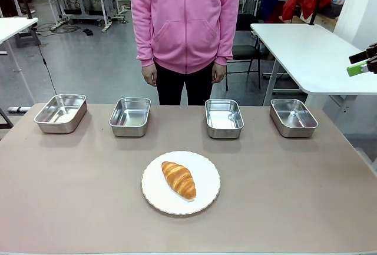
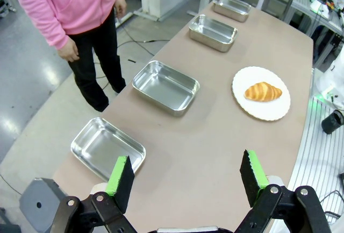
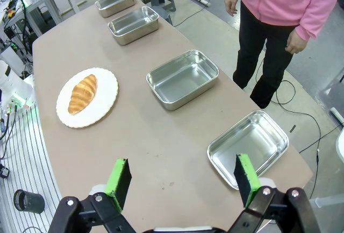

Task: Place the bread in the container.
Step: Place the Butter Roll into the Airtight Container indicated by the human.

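Brown-grey tabletop (image 1: 294,202): level, and it carries every item listed here. At its far side, behind the middle, a person (image 1: 185,19) in a pink hooded top and dark trousers stands upright, hands (image 1: 149,76) hanging loose at the hips, holding nothing and well apart from the items. Four shiny steel containers stand in one row along the far edge, all upright and all bare inside: leftmost container (image 1: 59,127), second container (image 1: 128,131), third container (image 1: 224,133), rightmost container (image 1: 291,132). They are alike, set apart from one another, and I cannot tell which one is meant for the task. On my side of that row, in the middle of the tabletop and well apart from every container, sits a round white plate (image 1: 206,172) with a scalloped rim. The bread (image 1: 178,179) lies on this plate, wholly inside the rim, set on a diagonal with one tapered end toward the far left and the other toward the near right. It is in no container. My left claw (image 2: 186,156) hangs above the left end of the tabletop, jaws spread as wide as they go, nothing between the green pads; the leftmost container sits just past one finger. My right claw (image 3: 182,160) hangs above the right end, jaws likewise spread wide and holding nothing, the rightmost container just past one finger. Neither claw touches the tabletop, the plate or the bread.
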`<state>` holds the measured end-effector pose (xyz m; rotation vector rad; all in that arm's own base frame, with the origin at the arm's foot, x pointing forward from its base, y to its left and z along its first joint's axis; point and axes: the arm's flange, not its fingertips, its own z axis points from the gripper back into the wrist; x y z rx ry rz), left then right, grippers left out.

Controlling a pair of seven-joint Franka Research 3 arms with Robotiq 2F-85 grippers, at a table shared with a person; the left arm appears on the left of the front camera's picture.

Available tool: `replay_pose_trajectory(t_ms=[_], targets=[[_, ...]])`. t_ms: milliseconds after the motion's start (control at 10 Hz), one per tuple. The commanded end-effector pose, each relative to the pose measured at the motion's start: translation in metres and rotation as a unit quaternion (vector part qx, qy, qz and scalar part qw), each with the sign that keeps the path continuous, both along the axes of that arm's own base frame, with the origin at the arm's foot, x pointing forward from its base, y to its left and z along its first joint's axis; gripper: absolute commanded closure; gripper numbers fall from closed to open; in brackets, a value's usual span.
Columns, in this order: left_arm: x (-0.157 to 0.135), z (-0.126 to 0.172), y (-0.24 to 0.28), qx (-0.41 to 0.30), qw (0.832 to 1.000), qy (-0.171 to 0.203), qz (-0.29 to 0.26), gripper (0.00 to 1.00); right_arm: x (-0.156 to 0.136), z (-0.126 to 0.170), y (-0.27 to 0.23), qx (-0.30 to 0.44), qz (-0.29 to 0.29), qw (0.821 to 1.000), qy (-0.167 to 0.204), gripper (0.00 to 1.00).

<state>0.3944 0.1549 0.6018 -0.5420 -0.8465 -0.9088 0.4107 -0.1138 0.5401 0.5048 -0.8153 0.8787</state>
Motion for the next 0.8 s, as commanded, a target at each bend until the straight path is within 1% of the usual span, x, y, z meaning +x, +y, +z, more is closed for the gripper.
replay_pose_trajectory(t_ms=[0, 700], targets=[[-0.0010, 0.0001, 0.0005, -0.001, 1.000, -0.001, 0.000, 0.00, -0.0002, 0.0015, 0.0012, 0.002, 0.002, 1.000, -0.003, 0.00], [-0.0010, 0.0001, 0.0005, -0.001, 1.000, -0.001, 0.000, 0.00, -0.0002, 0.0015, 0.0012, 0.002, 0.002, 1.000, -0.003, 0.00]])
